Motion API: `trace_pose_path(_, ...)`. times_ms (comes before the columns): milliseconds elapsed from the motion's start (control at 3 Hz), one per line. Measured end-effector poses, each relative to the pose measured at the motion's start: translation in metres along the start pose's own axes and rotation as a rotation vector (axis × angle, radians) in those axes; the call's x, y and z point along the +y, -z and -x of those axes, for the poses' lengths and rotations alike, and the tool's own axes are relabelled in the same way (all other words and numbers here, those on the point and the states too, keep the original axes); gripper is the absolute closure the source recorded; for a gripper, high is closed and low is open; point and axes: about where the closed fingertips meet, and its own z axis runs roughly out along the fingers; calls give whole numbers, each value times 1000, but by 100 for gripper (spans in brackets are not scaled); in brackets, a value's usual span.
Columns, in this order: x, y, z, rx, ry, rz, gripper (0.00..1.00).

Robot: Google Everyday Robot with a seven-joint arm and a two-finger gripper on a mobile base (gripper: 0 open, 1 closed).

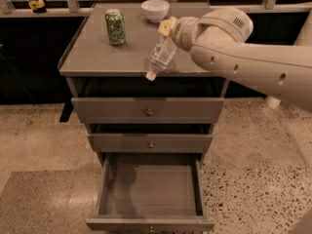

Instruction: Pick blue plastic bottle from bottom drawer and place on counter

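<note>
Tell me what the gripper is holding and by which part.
The gripper holds the blue plastic bottle by its base end; the bottle hangs tilted, cap down, near the counter's front edge.

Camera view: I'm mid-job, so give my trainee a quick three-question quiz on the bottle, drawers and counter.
1. True or false: the bottom drawer is open with nothing in it.
2. Where is the blue plastic bottle? A, in the top drawer. B, held in the gripper, tilted cap-down at the counter front edge. C, standing upright on the floor.
3. Name the two things standing on the counter.
Key: 1 true. 2 B. 3 green can and white bowl.
</note>
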Motion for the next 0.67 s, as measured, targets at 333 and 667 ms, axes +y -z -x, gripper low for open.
trace_pose_path(333,-11,-13,-64,94,-7,-4,100)
trace_pose_path(667,-27,-8,-89,133,-10,-31,100)
